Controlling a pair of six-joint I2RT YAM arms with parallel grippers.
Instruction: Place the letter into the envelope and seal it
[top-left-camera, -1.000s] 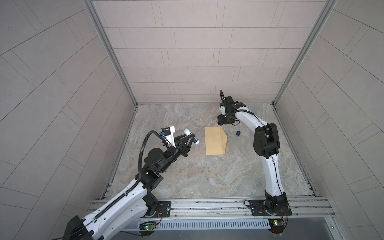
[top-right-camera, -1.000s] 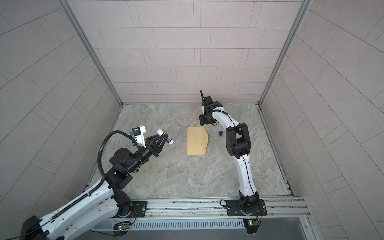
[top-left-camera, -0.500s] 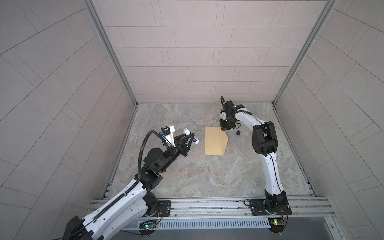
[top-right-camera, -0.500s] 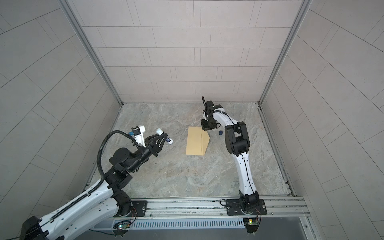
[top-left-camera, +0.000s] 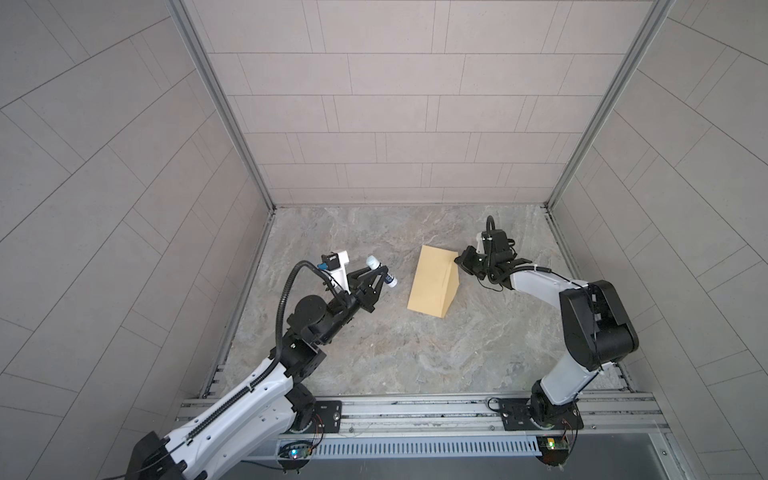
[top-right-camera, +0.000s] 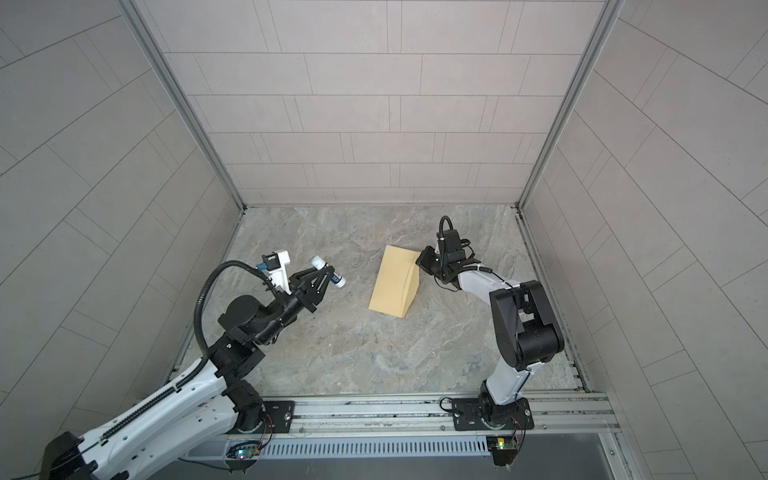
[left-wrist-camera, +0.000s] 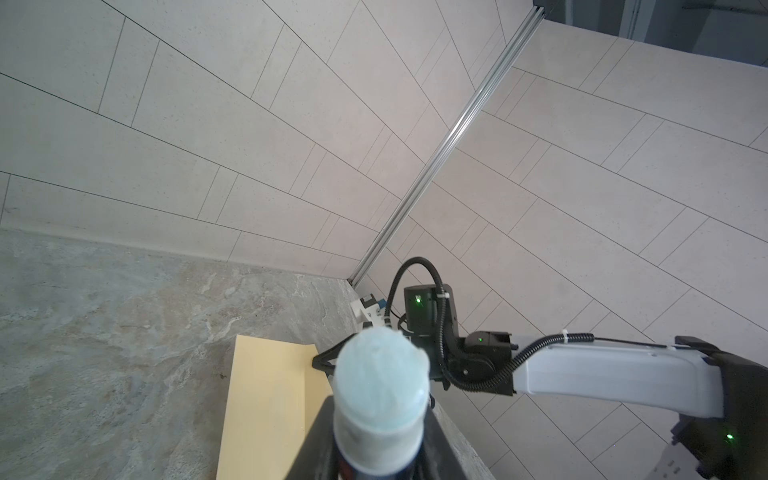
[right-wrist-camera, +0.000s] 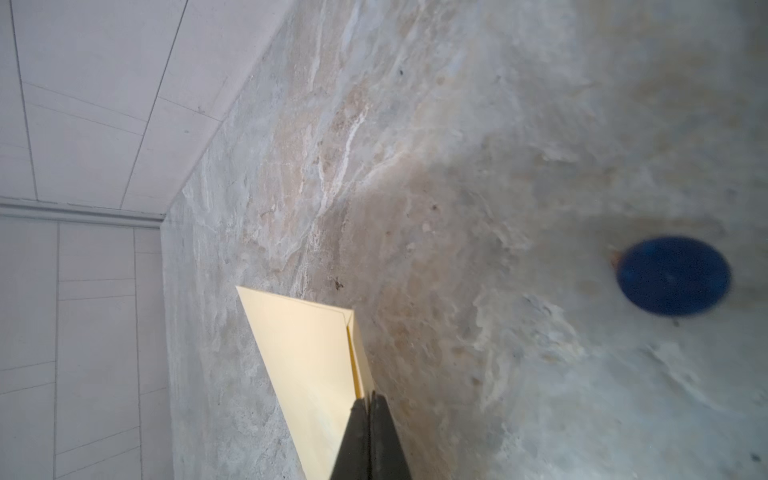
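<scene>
Beside the envelope, my left gripper is clamping a glue stick, my right gripper pinching the flap; letter unseen, sealing pending.

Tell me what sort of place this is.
Most likely a robot test cell, not a home or office: left arm and right arm bolted to a metal rail, a stone-patterned tabletop boxed in by tiled wall panels on aluminium posts, with an envelope and a glue stick as props.
</scene>
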